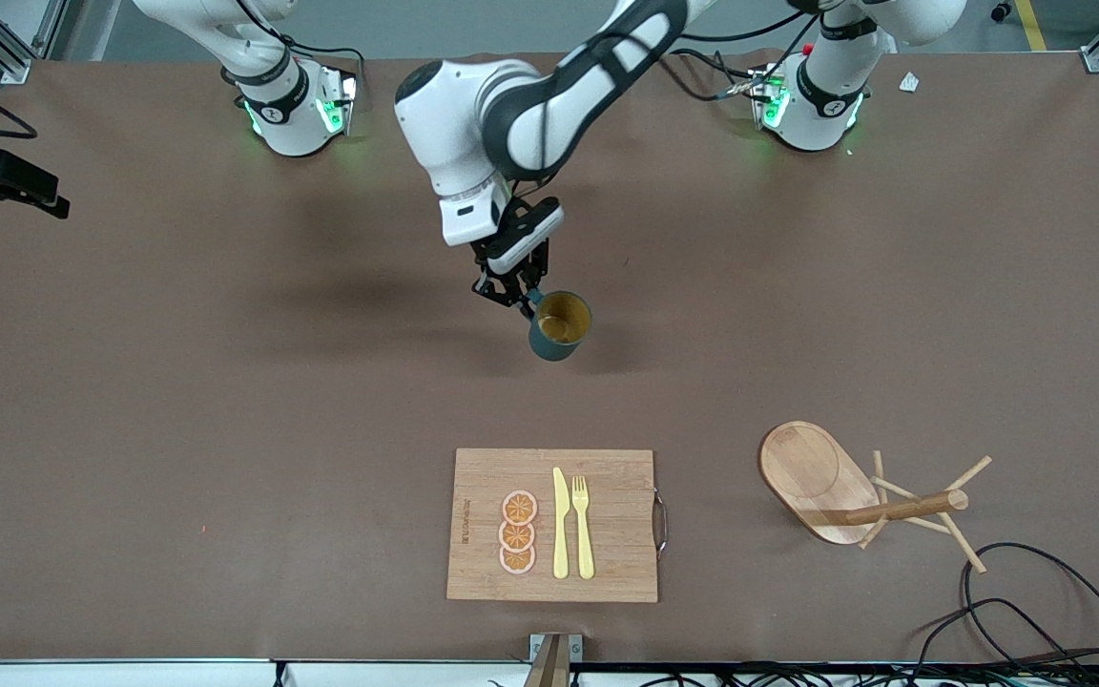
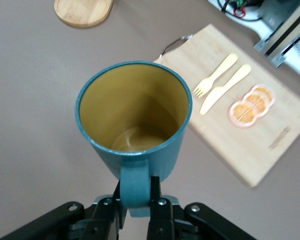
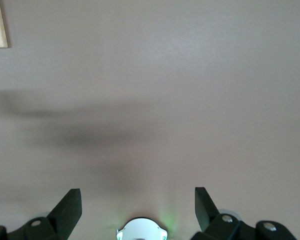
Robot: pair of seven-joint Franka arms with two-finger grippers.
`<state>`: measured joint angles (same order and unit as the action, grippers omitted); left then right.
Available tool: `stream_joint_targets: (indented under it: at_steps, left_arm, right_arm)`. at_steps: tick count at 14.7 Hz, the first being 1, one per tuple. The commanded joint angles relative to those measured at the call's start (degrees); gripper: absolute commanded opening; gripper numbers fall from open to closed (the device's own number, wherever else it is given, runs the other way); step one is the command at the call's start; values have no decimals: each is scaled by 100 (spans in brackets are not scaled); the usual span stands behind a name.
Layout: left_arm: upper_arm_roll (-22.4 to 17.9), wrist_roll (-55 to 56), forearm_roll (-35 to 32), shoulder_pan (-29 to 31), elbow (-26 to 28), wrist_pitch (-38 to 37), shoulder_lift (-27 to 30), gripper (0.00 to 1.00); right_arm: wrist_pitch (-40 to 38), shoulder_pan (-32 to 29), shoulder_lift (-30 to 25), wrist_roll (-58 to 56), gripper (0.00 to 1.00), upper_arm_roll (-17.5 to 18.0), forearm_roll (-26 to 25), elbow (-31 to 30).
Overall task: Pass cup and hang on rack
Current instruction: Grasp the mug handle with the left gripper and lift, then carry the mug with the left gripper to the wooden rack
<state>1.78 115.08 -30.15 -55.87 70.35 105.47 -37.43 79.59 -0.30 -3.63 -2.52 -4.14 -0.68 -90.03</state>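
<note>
My left gripper (image 1: 523, 298) is shut on the handle of the dark teal cup (image 1: 559, 329) and holds it upright over the middle of the table. In the left wrist view the cup (image 2: 135, 115) shows its mustard-yellow inside, with the handle clamped between my gripper's (image 2: 136, 200) fingers. The wooden rack (image 1: 836, 487) stands toward the left arm's end of the table, nearer to the front camera than the cup; its oval base (image 2: 83, 11) shows in the left wrist view. My right gripper (image 3: 137, 191) is open and empty over bare table; it is at the left edge of the front view.
A bamboo cutting board (image 1: 554, 525) with a yellow knife, a fork and orange slices lies near the table's front edge, beside the rack; it shows in the left wrist view (image 2: 270, 150). Black cables (image 1: 1036, 611) lie near the rack. The black thing at the right arm's end is my right gripper.
</note>
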Motion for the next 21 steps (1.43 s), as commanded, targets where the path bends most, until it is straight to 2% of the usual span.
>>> stream_joint_targets:
  at_steps: [1,4,8,14,21]
  left_arm:
    - [15,-678,692,557,233,-53,858,0]
    - [15,-1574,1422,1287,233,-62,1377,0]
    - [24,-2567,2450,2289,233,-62,1756,0]
    - [42,-4053,4321,3765,225,-62,1871,0]
    - [24,-5627,6554,5102,233,-62,1678,0]
  right_arm:
    - [57,56,-235,279,100,-34,42,-243]
    - [66,39,-393,270,100,-25,42,-234]
    - [-13,30,-481,261,100,-16,33,-147]
    - [-92,-6,-420,288,100,-25,94,55]
    - [-110,-41,-261,226,100,-16,94,275]
